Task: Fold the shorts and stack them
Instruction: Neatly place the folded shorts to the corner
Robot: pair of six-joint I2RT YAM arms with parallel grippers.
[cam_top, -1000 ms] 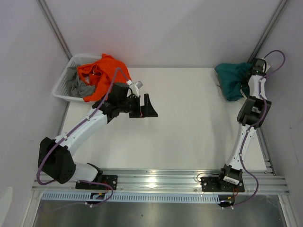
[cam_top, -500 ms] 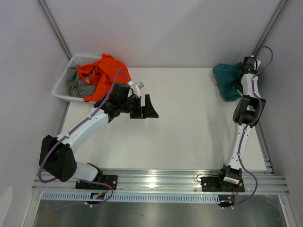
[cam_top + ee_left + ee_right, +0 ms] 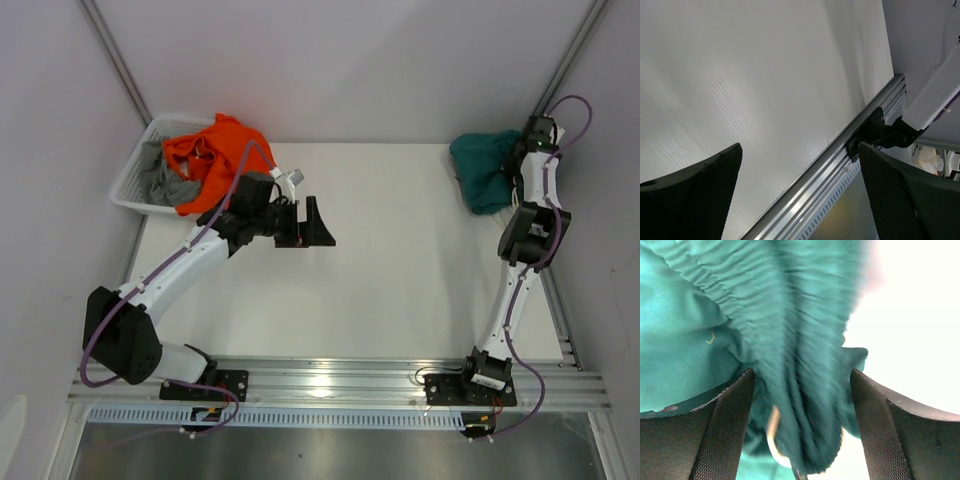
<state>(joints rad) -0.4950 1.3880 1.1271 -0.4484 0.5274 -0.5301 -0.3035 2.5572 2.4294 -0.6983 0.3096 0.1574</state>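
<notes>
White table (image 3: pixel 400 260) | left claw (image 3: pixel 800 147) unclenched | right claw (image 3: pixel 801 372) unclenched, astride teal shorts (image 3: pixel 790 305)

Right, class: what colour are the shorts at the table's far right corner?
The shorts are teal green, clearest in the right wrist view.

The left arm (image 3: pixel 180 265) and right arm (image 3: pixel 513 300) have white tube links between bulky black joint housings. A purple cable (image 3: pixel 84 350) runs along each, looping free at the joints. Black base blocks (image 3: pixel 200 385) sit at 6 o'clock of the top view. Left gripper (image 3: pixel 800 150) and right gripper (image 3: pixel 800 375) carry black wedge fingers (image 3: pixel 695 195) with mesh-textured pads (image 3: pixel 720 430)
</notes>
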